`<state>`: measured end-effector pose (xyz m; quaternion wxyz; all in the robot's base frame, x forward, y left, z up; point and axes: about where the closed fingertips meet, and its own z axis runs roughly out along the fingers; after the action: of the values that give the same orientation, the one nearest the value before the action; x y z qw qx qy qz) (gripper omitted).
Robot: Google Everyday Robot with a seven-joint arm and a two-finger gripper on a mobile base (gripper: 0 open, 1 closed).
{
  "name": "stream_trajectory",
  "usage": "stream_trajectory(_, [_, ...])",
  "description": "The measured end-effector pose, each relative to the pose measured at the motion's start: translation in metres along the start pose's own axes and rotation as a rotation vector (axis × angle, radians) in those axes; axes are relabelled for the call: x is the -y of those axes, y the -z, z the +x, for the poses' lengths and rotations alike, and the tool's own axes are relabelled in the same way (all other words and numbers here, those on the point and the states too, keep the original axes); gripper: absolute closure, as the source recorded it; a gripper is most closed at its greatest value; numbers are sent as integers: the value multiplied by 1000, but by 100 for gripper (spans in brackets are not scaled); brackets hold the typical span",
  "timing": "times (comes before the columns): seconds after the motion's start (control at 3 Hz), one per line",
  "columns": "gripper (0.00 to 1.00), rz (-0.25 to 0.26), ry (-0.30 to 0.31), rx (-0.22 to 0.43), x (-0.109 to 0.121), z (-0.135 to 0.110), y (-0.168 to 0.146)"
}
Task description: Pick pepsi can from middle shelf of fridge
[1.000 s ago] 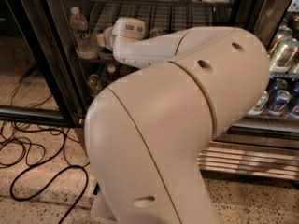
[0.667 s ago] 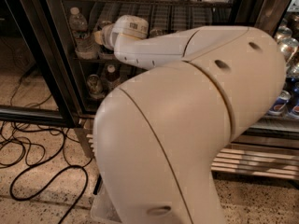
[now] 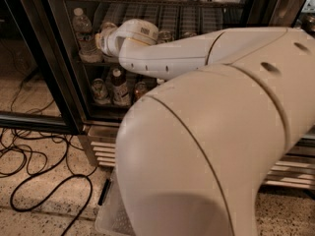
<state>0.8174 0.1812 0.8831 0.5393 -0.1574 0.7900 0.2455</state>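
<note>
The fridge (image 3: 74,107) stands open ahead, with a dark frame. My white arm (image 3: 206,132) fills most of the view and reaches left into it. My gripper (image 3: 104,42) is at the left end of the arm, just over the middle shelf (image 3: 93,61), next to a clear water bottle (image 3: 82,33). The wrist housing (image 3: 138,33) hides most of it. Two small cans or jars (image 3: 165,35) stand further back on that shelf. The pepsi can is hidden or out of view.
The top shelf (image 3: 147,0) holds several plastic tubs. The lower shelf holds small bottles (image 3: 118,85). The glass door frame (image 3: 44,58) stands open at the left. Black cables (image 3: 29,166) lie on the speckled floor. The ribbed base panel (image 3: 101,149) is below.
My elbow and upper arm have swung up and to the right and now cover the fridge's right side. The wrist has stayed at the middle shelf by the water bottle.
</note>
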Motion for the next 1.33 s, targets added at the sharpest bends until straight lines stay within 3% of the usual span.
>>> stream_trajectory(0.67, [100,-35,-25,-4,-15,4,9])
stream_trajectory(1.33, [100,-29,-10,-18,-13,10,19])
